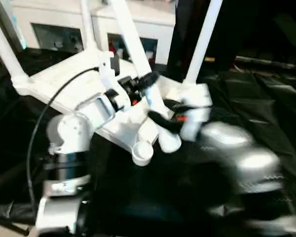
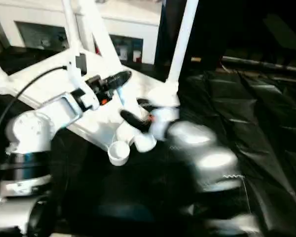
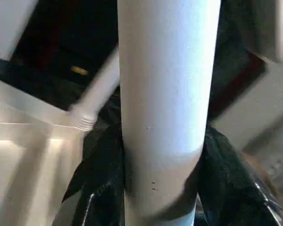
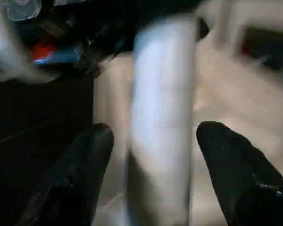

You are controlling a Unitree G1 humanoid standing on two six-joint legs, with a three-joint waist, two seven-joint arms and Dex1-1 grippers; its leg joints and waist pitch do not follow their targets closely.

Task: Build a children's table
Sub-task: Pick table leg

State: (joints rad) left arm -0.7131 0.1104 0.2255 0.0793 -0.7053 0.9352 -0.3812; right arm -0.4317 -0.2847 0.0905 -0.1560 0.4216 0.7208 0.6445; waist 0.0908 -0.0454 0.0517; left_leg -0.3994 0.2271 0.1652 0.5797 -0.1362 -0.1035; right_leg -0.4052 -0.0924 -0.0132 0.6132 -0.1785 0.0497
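Note:
The children's table lies upside down, its white tabletop (image 1: 64, 84) tilted on black cloth. Three white legs stand in corner sockets, one at the far right (image 1: 202, 44). Another leg (image 1: 133, 44) slants down toward the near corner, its lower end (image 1: 170, 140) beside an empty round socket (image 1: 142, 152). My left gripper (image 1: 148, 81) is shut on this leg partway up; in the left wrist view both black fingers (image 3: 104, 174) press against the leg (image 3: 165, 94). My right gripper (image 1: 160, 116) straddles the same leg lower down, open, with gaps between each finger (image 4: 80, 179) and the leg (image 4: 160, 132).
A white cabinet (image 1: 138, 24) with glass doors stands behind the table. Crinkled black cloth (image 1: 266, 98) covers the surface to the right. A black cable (image 1: 44, 113) loops from my left arm over the tabletop's left side.

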